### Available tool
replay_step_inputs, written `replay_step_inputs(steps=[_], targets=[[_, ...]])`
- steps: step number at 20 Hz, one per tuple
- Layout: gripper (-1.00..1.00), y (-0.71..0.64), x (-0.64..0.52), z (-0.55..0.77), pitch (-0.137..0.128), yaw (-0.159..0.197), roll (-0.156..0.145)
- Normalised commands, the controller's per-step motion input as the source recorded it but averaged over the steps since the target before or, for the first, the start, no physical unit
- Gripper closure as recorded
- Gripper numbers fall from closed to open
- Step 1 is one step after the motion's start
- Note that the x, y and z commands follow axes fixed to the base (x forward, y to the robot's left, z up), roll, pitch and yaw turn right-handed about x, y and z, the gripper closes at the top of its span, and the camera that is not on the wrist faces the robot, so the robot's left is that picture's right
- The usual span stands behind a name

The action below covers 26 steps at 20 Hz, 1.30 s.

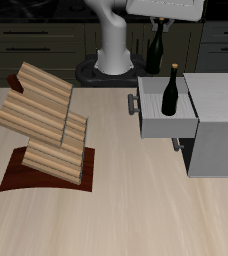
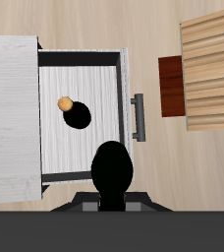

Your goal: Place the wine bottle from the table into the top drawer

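My gripper (image 1: 159, 19) is high above the back of the table (image 1: 116, 210), shut on the neck of the near-black wine bottle (image 1: 156, 45), which hangs upright in the air. In the wrist view this bottle (image 2: 112, 172) is a large black blob over the edge of the open top drawer (image 2: 89, 74), with its cork hidden. The pale-grey drawer (image 1: 166, 126) is pulled out of the grey cabinet (image 1: 218, 130). A second dark bottle (image 1: 171, 92) stands upright inside the drawer, and its tan cork (image 2: 65, 103) shows from above.
A slanted wooden-slab rack (image 1: 46, 120) on a dark red base stands on the table opposite the drawer's handle (image 1: 134, 103). It also shows in the wrist view (image 2: 210, 69). The robot's base (image 1: 111, 62) is at the back.
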Motion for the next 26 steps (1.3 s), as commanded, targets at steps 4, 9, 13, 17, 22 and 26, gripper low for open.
replay_step_inputs(steps=[4, 9, 13, 17, 22, 26], targets=[[1.00, 0.16, 0.07, -0.23, 0.050, -0.010, 0.032], [1.00, -0.04, 0.15, -0.28, 0.064, -0.026, -0.005], [1.00, -0.05, 0.07, -0.16, 0.016, -0.014, 0.002], [1.00, 0.06, -0.05, -0.21, -0.003, -0.016, 0.027], [1.00, 0.08, -0.06, -0.19, 0.031, -0.017, 0.024], [1.00, 0.12, -0.13, -0.32, 0.031, -0.007, 0.062]])
